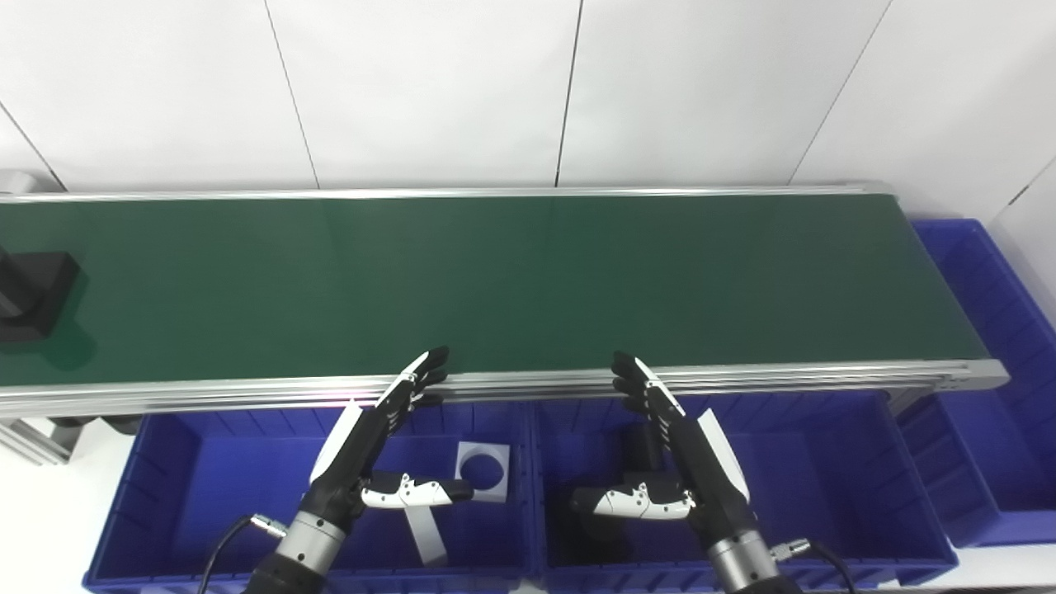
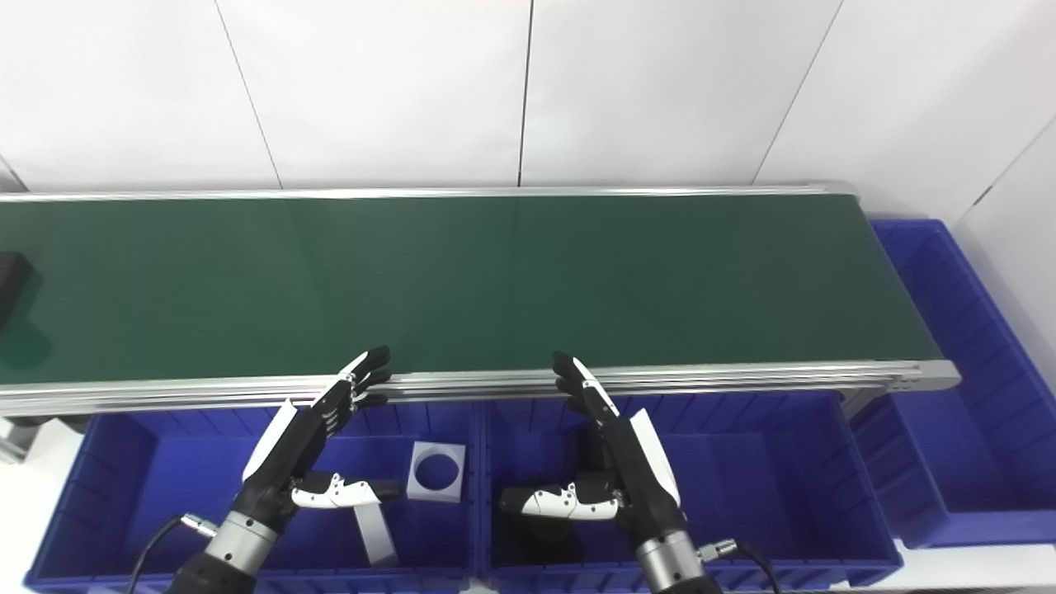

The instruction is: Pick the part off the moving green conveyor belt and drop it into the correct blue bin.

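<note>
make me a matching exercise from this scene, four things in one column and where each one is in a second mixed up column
Things:
1. black part
2. grey plate with a round hole
3. left hand
4. right hand

Places:
A. open, over the front right blue bin
B. lying in the front left blue bin
C. on the green conveyor belt, at its far left end
D. open, over the front left blue bin

Pairs: 1-C, 2-B, 3-D, 4-A
</note>
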`<state>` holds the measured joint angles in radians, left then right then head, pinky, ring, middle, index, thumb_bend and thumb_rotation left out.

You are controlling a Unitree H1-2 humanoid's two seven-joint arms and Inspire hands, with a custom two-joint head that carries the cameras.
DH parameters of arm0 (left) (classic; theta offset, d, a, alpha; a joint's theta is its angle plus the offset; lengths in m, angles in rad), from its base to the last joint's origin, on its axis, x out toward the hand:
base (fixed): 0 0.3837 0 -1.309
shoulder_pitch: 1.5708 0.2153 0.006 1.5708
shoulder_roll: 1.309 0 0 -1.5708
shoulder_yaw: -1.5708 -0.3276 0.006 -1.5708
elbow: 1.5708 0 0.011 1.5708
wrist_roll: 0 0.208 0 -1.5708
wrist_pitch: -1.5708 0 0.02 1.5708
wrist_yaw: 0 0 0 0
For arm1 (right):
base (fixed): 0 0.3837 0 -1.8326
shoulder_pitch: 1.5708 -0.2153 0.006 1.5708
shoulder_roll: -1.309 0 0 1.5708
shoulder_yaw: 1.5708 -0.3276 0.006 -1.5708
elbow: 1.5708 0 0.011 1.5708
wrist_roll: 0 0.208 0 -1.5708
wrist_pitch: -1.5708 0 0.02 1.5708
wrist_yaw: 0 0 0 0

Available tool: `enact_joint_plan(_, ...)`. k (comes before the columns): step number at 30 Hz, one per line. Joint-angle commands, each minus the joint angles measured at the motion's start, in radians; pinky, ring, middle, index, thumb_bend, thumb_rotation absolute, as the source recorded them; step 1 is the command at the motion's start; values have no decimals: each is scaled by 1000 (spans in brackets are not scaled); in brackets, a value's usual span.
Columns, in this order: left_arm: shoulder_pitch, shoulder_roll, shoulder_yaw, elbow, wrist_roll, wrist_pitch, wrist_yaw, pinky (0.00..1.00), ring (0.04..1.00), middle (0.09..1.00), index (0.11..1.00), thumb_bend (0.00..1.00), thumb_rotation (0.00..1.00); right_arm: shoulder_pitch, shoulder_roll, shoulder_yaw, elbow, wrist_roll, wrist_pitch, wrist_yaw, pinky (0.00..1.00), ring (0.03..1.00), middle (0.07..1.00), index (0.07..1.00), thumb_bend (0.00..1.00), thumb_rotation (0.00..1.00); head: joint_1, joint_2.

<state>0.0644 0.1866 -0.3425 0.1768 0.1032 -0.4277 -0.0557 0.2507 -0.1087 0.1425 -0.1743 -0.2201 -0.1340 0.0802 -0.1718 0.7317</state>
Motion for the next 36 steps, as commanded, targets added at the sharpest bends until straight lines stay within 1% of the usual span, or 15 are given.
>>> enact_joint_plan(1,-8,-9,-3,-32,9,-42,16,811,901,947,944,991,411,-4,-8,-9,-21,17,-28,-3,865,903,922,941,893,232,63,-3)
enact_joint_plan(2,-8,-17,-9,-30,13,-42,17,815,903,948,945,990,407,-2,-18,-15,-24,23,-30,1,866,905,924,945,892,238,163,-16)
enact_joint_plan(3,-8,-25,-15,-28,18,-42,20,831,907,950,945,988,400,0,-28,-21,-24,30,-33,4,869,907,926,946,889,235,223,-27)
enact_joint_plan(4,-7,-31,-21,-27,27,-42,26,836,908,950,945,988,398,2,-36,-26,-24,39,-36,7,870,908,927,947,888,234,236,-30)
enact_joint_plan(7,-10,-56,-51,-13,70,-42,66,850,906,939,940,982,399,4,-64,-45,-4,86,-75,19,883,917,932,952,880,212,360,-74)
enact_joint_plan(8,-12,-62,-60,-5,87,-42,80,843,904,939,942,978,409,4,-71,-50,8,94,-96,19,880,917,932,954,874,199,365,-77)
enact_joint_plan(9,-16,-68,-71,5,99,-42,95,830,903,941,945,976,418,3,-78,-54,19,95,-112,17,876,914,931,954,869,191,386,-93)
enact_joint_plan(10,-19,-72,-79,14,108,-42,106,827,903,942,946,976,419,2,-84,-56,24,92,-119,16,875,914,931,954,868,190,389,-96)
enact_joint_plan(11,-22,-77,-86,24,114,-42,116,829,911,948,950,982,428,2,-88,-59,27,91,-123,15,873,914,933,955,868,190,408,-113)
enact_joint_plan(14,-27,-88,-99,47,116,-42,132,867,927,954,949,989,424,2,-98,-64,29,92,-124,18,871,915,939,955,874,185,432,-137)
enact_joint_plan(17,-37,-92,-117,70,116,-42,154,795,897,946,943,994,417,3,-104,-70,36,109,-136,23,887,928,947,964,865,153,458,-166)
enact_joint_plan(19,-45,-91,-135,85,114,-42,171,772,887,947,943,990,414,6,-102,-76,42,132,-144,23,890,930,948,968,866,146,467,-181)
enact_joint_plan(23,-59,-86,-165,114,103,-42,200,798,890,945,936,991,388,4,-101,-87,68,160,-186,23,926,952,962,991,852,130,468,-202)
enact_joint_plan(27,-69,-81,-188,136,113,-42,231,812,899,948,935,1000,405,3,-95,-99,74,172,-204,16,922,953,965,991,857,119,467,-211)
enact_joint_plan(36,-92,-66,-237,174,112,-42,283,844,921,956,942,993,413,-13,-89,-112,129,172,-259,9,892,935,958,972,880,151,445,-260)
